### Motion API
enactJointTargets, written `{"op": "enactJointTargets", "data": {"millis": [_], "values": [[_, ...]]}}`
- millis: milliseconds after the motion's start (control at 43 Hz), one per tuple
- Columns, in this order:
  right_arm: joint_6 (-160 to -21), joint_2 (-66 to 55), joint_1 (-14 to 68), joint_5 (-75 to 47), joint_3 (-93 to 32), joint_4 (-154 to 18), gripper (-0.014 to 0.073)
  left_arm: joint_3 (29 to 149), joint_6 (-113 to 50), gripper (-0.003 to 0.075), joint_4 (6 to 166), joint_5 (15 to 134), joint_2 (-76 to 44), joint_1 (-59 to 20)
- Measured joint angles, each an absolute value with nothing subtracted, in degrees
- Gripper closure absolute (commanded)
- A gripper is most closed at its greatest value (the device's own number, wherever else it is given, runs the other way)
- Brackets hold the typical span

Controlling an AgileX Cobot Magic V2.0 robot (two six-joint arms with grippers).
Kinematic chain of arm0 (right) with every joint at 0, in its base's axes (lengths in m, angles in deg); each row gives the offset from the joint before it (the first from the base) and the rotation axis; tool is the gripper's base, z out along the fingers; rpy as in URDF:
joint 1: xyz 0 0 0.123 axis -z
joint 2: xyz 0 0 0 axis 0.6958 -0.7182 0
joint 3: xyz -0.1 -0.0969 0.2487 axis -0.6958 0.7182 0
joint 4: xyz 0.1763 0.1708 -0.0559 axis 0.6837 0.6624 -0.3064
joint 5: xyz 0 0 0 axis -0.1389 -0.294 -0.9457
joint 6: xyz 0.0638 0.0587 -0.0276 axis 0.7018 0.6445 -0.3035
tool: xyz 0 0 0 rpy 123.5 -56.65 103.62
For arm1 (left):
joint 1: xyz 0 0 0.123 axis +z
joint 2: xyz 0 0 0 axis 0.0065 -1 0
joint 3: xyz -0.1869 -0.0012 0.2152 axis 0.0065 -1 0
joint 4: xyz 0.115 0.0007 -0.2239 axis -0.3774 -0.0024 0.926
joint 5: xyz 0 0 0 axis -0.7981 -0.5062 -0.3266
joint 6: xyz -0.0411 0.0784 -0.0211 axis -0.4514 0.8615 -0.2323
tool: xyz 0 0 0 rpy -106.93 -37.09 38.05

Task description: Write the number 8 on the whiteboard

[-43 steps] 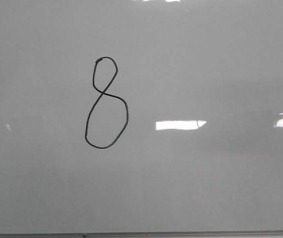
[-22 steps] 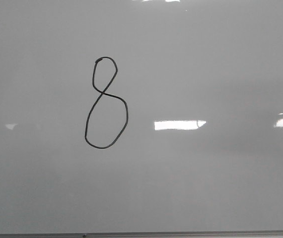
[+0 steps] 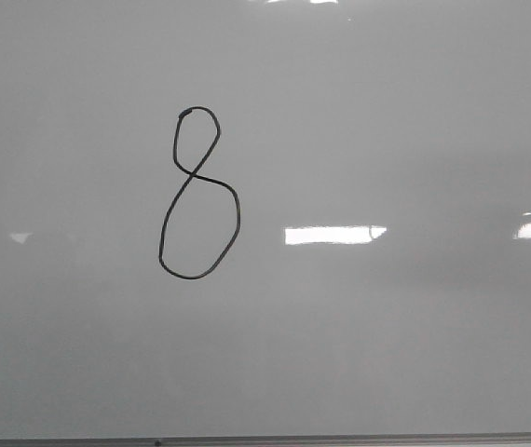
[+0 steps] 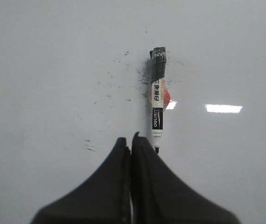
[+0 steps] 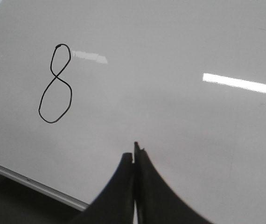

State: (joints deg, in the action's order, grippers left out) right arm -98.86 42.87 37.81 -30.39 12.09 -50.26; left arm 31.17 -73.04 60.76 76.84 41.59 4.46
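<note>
The number 8 (image 3: 198,194) is drawn in thin black line on the glossy pale whiteboard (image 3: 387,121), left of centre in the front view. It also shows in the right wrist view (image 5: 56,84). My right gripper (image 5: 133,156) is shut and empty, above bare whiteboard (image 5: 193,121) to the right of the 8. My left gripper (image 4: 129,140) is shut and empty. A black and white marker (image 4: 157,98) lies on the whiteboard (image 4: 53,70) just beyond its fingertips, its tip near the right finger. No gripper shows in the front view.
The board's thin grey frame edge runs along the bottom of the front view (image 3: 265,439) and shows in the right wrist view (image 5: 30,183). Small black ink specks (image 4: 109,86) dot the board beside the marker. Bright light reflections (image 3: 331,235) lie right of the 8.
</note>
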Motion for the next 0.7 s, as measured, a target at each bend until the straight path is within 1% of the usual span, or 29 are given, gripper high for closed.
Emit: {"op": "enactJointTargets", "data": {"millis": [325,511,697], "values": [[-98.9,42.9,37.8,-30.3,12.1,-50.3,0.0663,31.2,-73.0,0.0741,60.8,76.9,41.6,4.5],[-97.8,43.8,39.0,-26.4,14.1,-53.5,0.0663,31.2,-73.0,0.0741,60.8,76.9,41.6,4.5],[-86.3,47.8,43.1,-22.4,18.6,-65.4,0.0663,31.2,-73.0,0.0741,60.8,76.9,41.6,4.5]]}}
